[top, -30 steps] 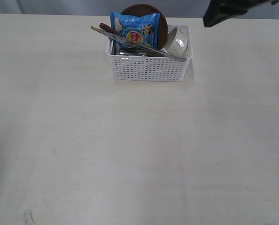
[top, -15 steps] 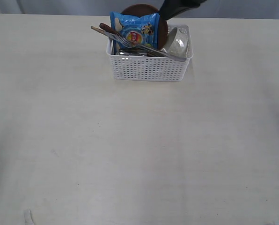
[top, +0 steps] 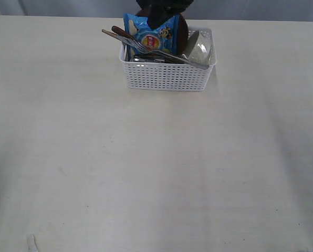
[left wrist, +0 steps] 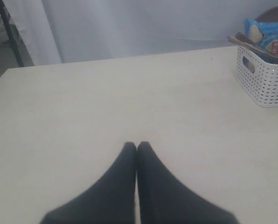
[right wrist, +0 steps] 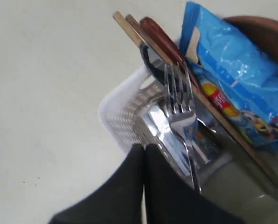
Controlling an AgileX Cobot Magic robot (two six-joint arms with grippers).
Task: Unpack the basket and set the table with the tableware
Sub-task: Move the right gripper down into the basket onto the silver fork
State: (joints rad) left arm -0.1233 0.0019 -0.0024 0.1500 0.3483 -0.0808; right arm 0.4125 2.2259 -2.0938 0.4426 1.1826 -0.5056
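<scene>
The left gripper (left wrist: 136, 148), its tips pressed together, hangs well above the bare table (top: 146, 173), well apart from the basket (top: 167, 77). The basket stands in the upper middle of the exterior view and holds a fork (right wrist: 181, 100), chopsticks (right wrist: 129, 27) and a bowl (top: 200, 48). The right gripper (right wrist: 144, 150), also closed and holding nothing, hovers above the contents at the frame's top edge. The blue snack bag (top: 150, 32) bears a red-and-yellow logo, too small to read. A pale curtain (left wrist: 153, 23) hangs behind the cream table.
</scene>
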